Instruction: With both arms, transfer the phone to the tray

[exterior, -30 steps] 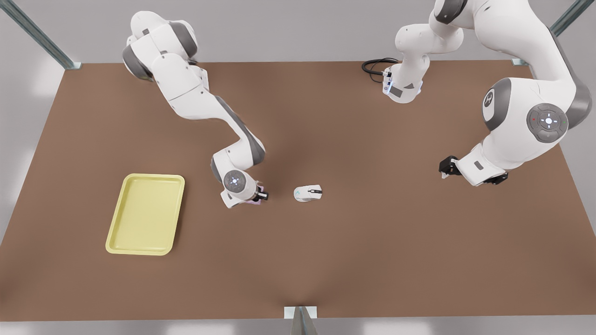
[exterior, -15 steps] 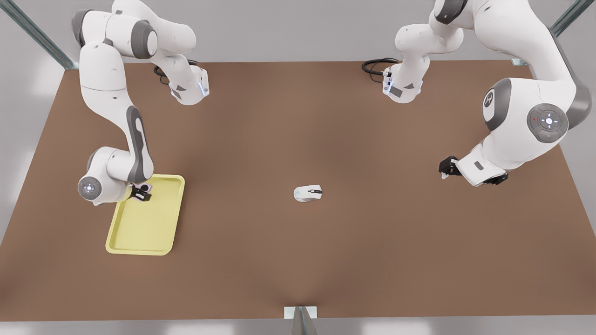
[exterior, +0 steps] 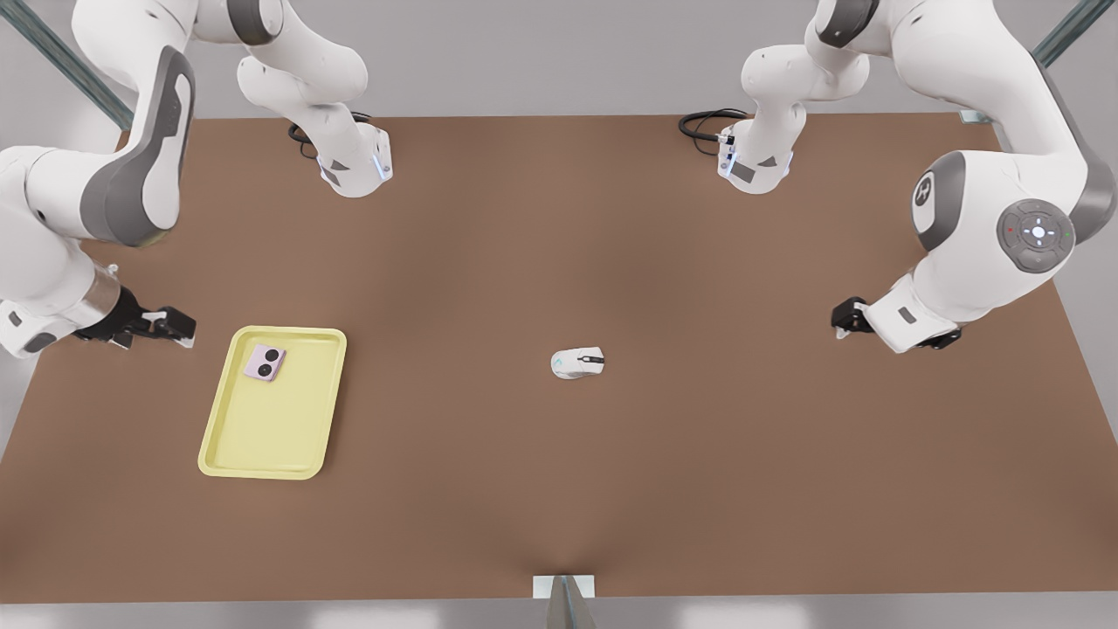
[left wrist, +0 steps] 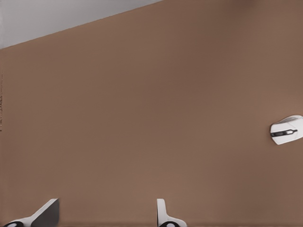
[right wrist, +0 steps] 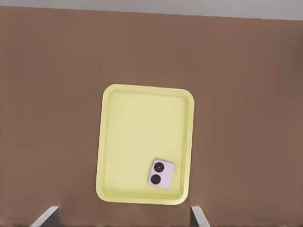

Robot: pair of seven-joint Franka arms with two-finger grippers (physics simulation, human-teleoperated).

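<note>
The pale pink phone [exterior: 265, 362] with two black circles lies flat in the far corner of the yellow tray [exterior: 229, 444], at the front view's left. The right wrist view looks at this phone [right wrist: 162, 173] inside the tray [right wrist: 128, 137]. My right gripper [exterior: 177, 331] hovers just left of the tray, apart from it, open and holding nothing; its fingertips [right wrist: 49, 215] stand wide apart. At the front view's right, my left gripper [exterior: 840, 320] waits open over the table, its fingertips [left wrist: 162, 215] spread with nothing between them.
A white computer mouse [exterior: 577, 362] sits near the table's middle, also seen as the mouse [left wrist: 286, 130] from the left wrist. Both arm bases and black cables [exterior: 704, 125] stand along the far edge. A metal bracket [exterior: 563, 587] marks the near edge.
The arm at the front view's left carried the phone from beside the mouse over to the tray, let it go there, and pulled back left of the tray. The other arm barely shifted.
</note>
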